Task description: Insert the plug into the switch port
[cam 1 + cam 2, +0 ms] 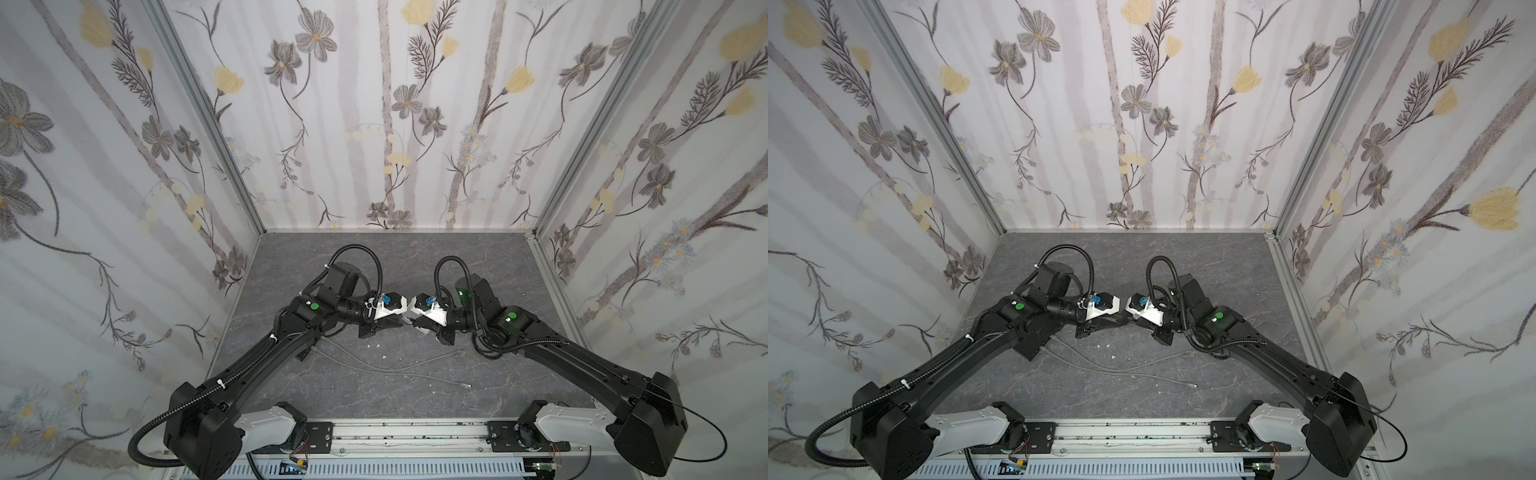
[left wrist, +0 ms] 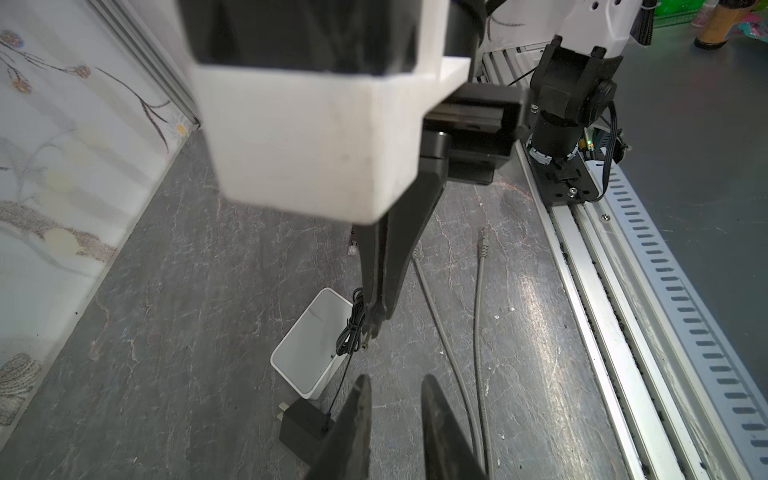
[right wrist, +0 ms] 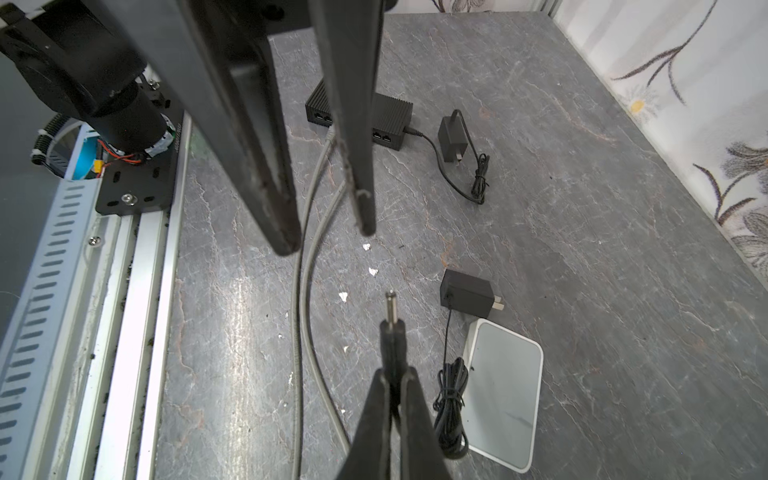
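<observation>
Evidently, the thin black barrel plug with a metal pin point(image 3: 390, 330) is pinched by its moulded body between the closed fingers of the right gripper point(image 3: 394, 372), so that the bare pin projects free beyond the fingertips, as an insertion requires. It is held in the air just beside the small flat white plastic box with rounded corners and a pale grey top point(image 3: 505, 399), which lies flat on the dark grey marbled tabletop point(image 3: 602, 249). The pin is not aimed at the box. The switch port is taken to sit on the thin side face of that box, but the socket itself cannot be made out in any view. The plug's thin black cord is seen bundled in a coil point(image 3: 451, 409) along the box's long edge, and the black wall adapter point(image 3: 467, 294) lies just beside the box's corner, so little slack is judged to be available. The left gripper point(image 2: 397, 379) is held near the box, facing the plug, with its jaws parted and nothing between them. It is probably placed there to take the plug from the right gripper. The insertion is not yet begun, and a turn of the plug towards the side face is judged to be needed first.
</observation>
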{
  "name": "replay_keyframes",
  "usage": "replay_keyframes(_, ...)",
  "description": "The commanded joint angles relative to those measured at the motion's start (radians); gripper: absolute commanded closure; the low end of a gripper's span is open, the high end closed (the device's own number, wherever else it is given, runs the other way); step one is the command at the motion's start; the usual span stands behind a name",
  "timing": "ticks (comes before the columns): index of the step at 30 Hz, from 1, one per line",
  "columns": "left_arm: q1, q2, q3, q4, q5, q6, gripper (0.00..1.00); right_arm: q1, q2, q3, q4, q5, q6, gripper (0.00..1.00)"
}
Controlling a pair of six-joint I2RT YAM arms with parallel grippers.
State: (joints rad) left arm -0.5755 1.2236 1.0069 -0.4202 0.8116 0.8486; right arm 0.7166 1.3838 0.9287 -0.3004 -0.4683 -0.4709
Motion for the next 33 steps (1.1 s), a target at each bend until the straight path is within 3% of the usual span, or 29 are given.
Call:
replay_keyframes(1,0.0,-0.019,-0.021,0.077,0.018,0.002,0.74,0.0,0.019,0.011,0.066,-0.075,0.043,1.0)
replay_keyframes(12,-0.001,-0.021,-0.042,0.103,-0.005,-0.036,0.61,-0.001,0.006,0.003,0.118,-0.145,0.089,1.0)
replay_keyframes(24,0.0,-0.019,-0.036,0.122,0.029,-0.064,0.62,0.001,0.025,0.014,0.093,-0.153,0.086,1.0)
replay_keyframes(28,0.0,-0.018,-0.034,0.122,0.03,-0.07,0.69,0.001,0.044,0.024,0.081,-0.163,0.081,1.0)
replay_keyframes(33,-0.001,-0.003,-0.009,0.062,0.036,-0.034,1.0,0.001,0.047,0.03,0.085,-0.167,0.084,1.0)
